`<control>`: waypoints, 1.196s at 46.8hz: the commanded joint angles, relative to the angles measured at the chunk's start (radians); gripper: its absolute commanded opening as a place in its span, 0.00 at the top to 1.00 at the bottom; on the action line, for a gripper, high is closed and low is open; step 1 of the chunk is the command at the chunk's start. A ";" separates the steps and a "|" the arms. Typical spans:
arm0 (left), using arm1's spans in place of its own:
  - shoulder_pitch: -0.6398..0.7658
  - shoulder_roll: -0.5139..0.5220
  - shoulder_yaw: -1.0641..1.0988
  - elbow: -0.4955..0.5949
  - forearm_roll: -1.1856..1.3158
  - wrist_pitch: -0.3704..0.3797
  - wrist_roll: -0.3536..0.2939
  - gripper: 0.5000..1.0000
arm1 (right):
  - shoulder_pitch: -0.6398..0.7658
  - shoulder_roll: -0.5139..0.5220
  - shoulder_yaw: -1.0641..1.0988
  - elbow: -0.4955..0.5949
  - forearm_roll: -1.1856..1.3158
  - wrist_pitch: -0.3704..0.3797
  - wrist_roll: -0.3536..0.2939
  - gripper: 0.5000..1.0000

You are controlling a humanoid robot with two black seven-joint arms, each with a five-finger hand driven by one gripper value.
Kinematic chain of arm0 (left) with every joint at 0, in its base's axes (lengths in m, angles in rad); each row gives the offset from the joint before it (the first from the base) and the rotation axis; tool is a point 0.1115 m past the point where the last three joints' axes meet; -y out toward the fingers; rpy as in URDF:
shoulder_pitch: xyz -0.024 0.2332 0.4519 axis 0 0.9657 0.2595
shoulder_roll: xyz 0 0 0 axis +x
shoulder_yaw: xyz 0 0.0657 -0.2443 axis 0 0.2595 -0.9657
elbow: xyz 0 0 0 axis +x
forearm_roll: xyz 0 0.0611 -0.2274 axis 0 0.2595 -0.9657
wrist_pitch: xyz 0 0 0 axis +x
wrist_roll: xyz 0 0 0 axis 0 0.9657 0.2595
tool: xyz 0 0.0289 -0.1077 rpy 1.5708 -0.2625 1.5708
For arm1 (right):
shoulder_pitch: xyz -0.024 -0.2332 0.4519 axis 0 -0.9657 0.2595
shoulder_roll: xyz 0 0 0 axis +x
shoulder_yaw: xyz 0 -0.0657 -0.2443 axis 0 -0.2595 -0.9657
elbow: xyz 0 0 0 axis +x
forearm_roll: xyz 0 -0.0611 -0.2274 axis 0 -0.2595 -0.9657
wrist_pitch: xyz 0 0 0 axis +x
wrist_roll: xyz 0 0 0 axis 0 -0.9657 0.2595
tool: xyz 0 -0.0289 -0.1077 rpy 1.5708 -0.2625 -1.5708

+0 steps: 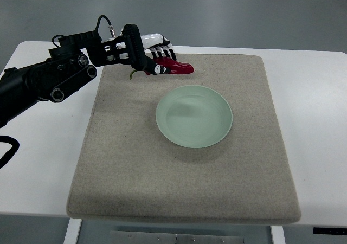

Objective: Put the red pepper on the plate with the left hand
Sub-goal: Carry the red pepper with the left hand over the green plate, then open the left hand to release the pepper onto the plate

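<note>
A long red pepper [176, 67] with a green stem is near the far edge of the beige mat [184, 168]. My left hand [158, 58] reaches in from the left and its fingers are curled over the pepper's stem end, closed on it. A pale green plate [194, 116] sits empty in the middle of the mat, below and to the right of the pepper. Whether the pepper is lifted off the mat or still touching it cannot be told. The right arm does not show.
The mat covers most of a white table [314, 92]. My left forearm [49, 78] with its black cable crosses the table's left side.
</note>
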 commanded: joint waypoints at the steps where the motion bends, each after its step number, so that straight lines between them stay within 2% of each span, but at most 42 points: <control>1: 0.000 0.000 0.002 -0.063 0.009 -0.001 -0.001 1.00 | 0.000 0.000 0.000 0.000 0.000 0.000 0.000 0.14; 16: 0.002 -0.002 0.018 -0.214 0.016 -0.012 -0.003 1.00 | 0.000 0.000 0.000 0.000 0.000 0.000 0.000 0.14; 29: 0.011 -0.002 0.040 -0.223 0.017 -0.067 -0.008 0.91 | 0.000 0.000 0.000 0.000 -0.001 0.000 0.000 0.14; 32: 0.008 -0.002 0.052 -0.229 0.017 -0.086 -0.011 0.84 | 0.000 0.000 0.000 0.000 0.000 0.000 0.000 0.14; 44: 0.005 0.000 0.075 -0.237 0.017 -0.090 -0.011 0.84 | 0.000 0.000 0.000 0.000 -0.001 0.000 0.000 0.14; 46: 0.006 -0.002 0.075 -0.235 0.017 -0.090 -0.011 0.82 | 0.000 0.000 0.000 0.000 0.000 0.000 0.000 0.14; 50: 0.006 -0.002 0.075 -0.235 0.015 -0.090 -0.011 0.68 | 0.000 0.000 0.000 0.000 0.000 0.000 0.000 0.14; 52: 0.006 -0.002 0.075 -0.237 0.015 -0.090 -0.011 0.66 | 0.000 0.000 -0.001 0.000 0.000 0.000 0.000 0.14; 56: 0.006 -0.003 0.075 -0.238 0.015 -0.090 -0.011 0.54 | 0.000 0.000 -0.001 0.000 0.000 0.000 0.000 0.14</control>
